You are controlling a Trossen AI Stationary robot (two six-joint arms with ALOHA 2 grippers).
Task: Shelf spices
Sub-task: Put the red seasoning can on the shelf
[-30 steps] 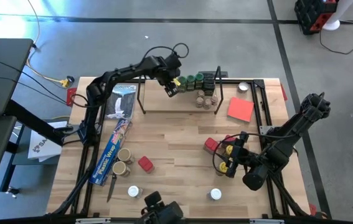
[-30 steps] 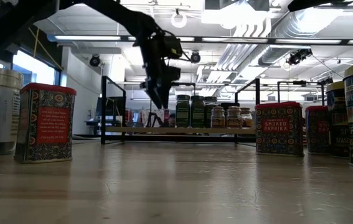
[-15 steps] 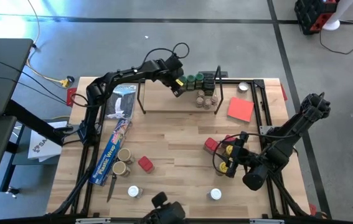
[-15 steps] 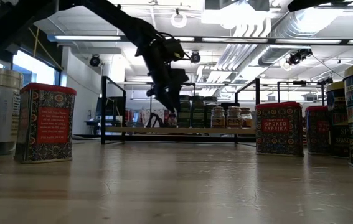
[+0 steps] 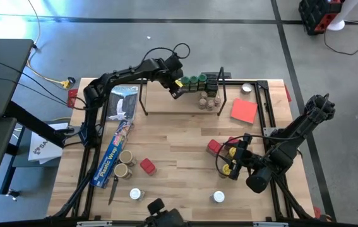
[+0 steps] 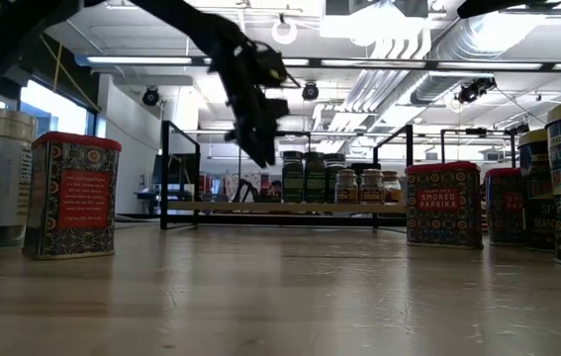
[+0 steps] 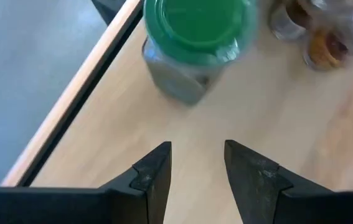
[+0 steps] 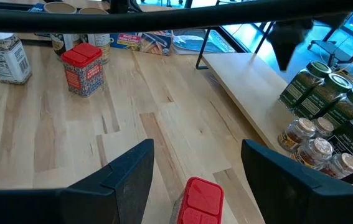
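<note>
The shelf (image 5: 166, 104) stands at the table's far side, with a row of green-lidded jars (image 5: 194, 80) and some small tan-lidded jars (image 5: 208, 101) standing on its board. My left gripper (image 5: 176, 91) hangs over the board just left of that row, pointing steeply down. In the left wrist view its fingers (image 7: 196, 149) are open with nothing between them, and the nearest green-lidded jar (image 7: 195, 37) stands just beyond them. My right gripper (image 5: 234, 157) waits open over the table's right half, with a red tin (image 8: 201, 202) on the table below its fingers (image 8: 198, 144).
A long blue plastic-wrap box (image 5: 113, 154) lies along the left side. Round jars (image 5: 125, 162), a red tin (image 5: 147, 166) and two white-lidded jars (image 5: 136, 194) (image 5: 218, 197) stand near the front. A flat red square sheet (image 5: 244, 110) lies right of the shelf. Bare wood lies mid-table.
My left gripper has swung toward the green-lidded jars on the shelf, then drawn back a little toward the table's left and up. The jars on the shelf stand as before.
</note>
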